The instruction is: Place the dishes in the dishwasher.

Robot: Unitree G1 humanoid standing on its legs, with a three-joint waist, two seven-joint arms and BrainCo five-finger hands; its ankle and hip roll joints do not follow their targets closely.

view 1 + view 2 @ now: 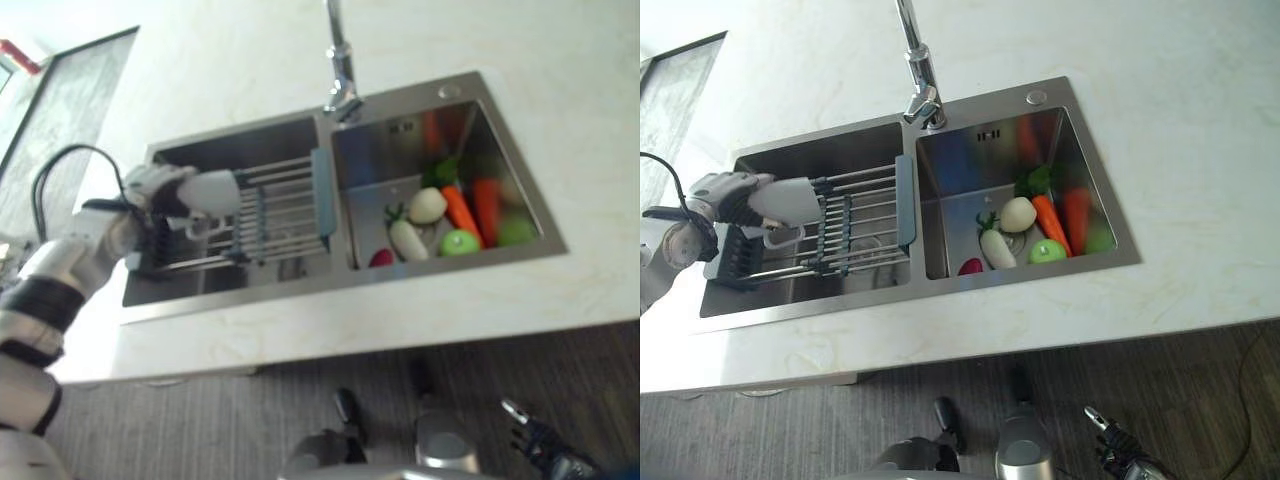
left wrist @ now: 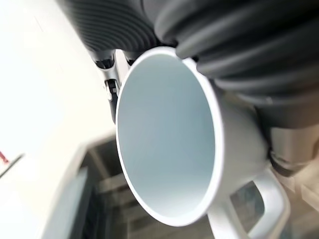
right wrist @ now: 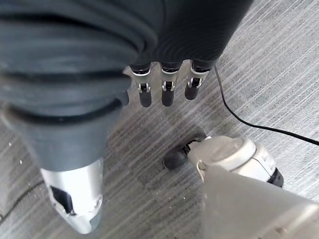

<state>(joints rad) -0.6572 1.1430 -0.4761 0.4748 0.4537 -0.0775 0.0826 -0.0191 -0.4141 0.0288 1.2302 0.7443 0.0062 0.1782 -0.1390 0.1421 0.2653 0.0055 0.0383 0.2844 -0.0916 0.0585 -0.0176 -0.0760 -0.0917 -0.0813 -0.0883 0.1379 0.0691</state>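
A white mug (image 1: 210,192) lies on its side in my left hand (image 1: 150,190), just above the left end of a wire dish rack (image 1: 285,215) that spans the left sink basin. In the left wrist view the mug's open mouth (image 2: 169,134) faces the camera, its handle sticks out to one side, and the hand (image 2: 234,55) is curled round its body. My right hand (image 1: 535,440) hangs low beside me over the floor, its fingers (image 3: 167,92) relaxed and holding nothing.
The double steel sink (image 1: 330,285) is set in a pale counter (image 1: 560,120), with a faucet (image 1: 340,60) between the basins. In the right basin lie a carrot (image 1: 460,208), a white radish (image 1: 410,240), a green apple (image 1: 459,242) and other vegetables. The floor below is grey.
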